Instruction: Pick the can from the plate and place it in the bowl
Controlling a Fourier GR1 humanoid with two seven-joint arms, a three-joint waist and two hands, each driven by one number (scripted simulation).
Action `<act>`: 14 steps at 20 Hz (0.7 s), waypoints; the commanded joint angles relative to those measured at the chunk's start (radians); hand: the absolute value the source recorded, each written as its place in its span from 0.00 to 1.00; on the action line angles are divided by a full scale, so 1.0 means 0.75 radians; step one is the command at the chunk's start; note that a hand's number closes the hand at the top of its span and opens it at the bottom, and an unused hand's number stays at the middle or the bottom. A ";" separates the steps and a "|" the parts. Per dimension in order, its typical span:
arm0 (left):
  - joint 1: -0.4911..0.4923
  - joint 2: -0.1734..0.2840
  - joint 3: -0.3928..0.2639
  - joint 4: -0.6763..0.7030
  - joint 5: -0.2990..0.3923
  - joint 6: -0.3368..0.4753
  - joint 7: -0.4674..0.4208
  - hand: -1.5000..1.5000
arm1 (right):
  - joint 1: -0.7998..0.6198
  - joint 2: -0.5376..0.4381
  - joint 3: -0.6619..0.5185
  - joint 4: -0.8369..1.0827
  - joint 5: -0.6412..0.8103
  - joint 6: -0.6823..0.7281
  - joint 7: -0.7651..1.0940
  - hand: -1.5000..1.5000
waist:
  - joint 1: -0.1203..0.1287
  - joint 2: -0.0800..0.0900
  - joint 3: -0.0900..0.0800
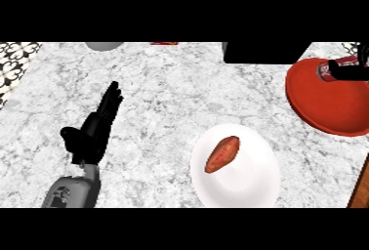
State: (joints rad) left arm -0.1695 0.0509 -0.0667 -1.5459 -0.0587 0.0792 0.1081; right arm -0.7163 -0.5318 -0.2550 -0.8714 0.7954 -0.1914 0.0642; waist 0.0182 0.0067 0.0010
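The red can [333,67] with a grey end lies tilted over the far rim of the red bowl [324,105] at the upper right. My right hand [355,71] comes in from the right edge with its dark fingers curled round the can, hiding part of it. The white plate [241,183] sits at lower centre-right and bears only a reddish-brown sweet potato [222,154]. My left hand [97,124] rests open at the left, fingers straight and pointing away, holding nothing.
A black block [263,52] stands at the counter's back edge, left of the bowl. A grey round object [105,46] and a small red item [164,43] show at the top edge. Patterned tiles [14,66] lie at far left. A brown edge [360,188] borders the lower right.
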 commanded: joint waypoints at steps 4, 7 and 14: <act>0.075 -0.022 -0.037 0.010 -0.015 -0.014 -0.084 0.50 | -0.039 -0.036 -0.142 0.418 -0.130 0.024 -0.208 1.00 | 0.020 0.009 0.001; -0.010 0.062 0.060 -0.002 0.056 -0.072 0.008 0.50 | -0.027 -0.044 -0.161 0.481 -0.208 0.178 -0.353 0.00 | 0.009 0.006 0.001; 0.018 -0.020 -0.012 -0.015 -0.001 -0.009 0.010 0.50 | -0.121 -0.041 -0.287 0.603 -0.346 0.165 -0.608 0.00 | 0.014 0.004 0.002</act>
State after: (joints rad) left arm -0.1620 0.0521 -0.0639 -1.5390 -0.0555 0.0613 0.0917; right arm -0.7713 -0.5659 -0.4200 -0.4568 0.5958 -0.0726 -0.3093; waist 0.0261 0.0105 0.0025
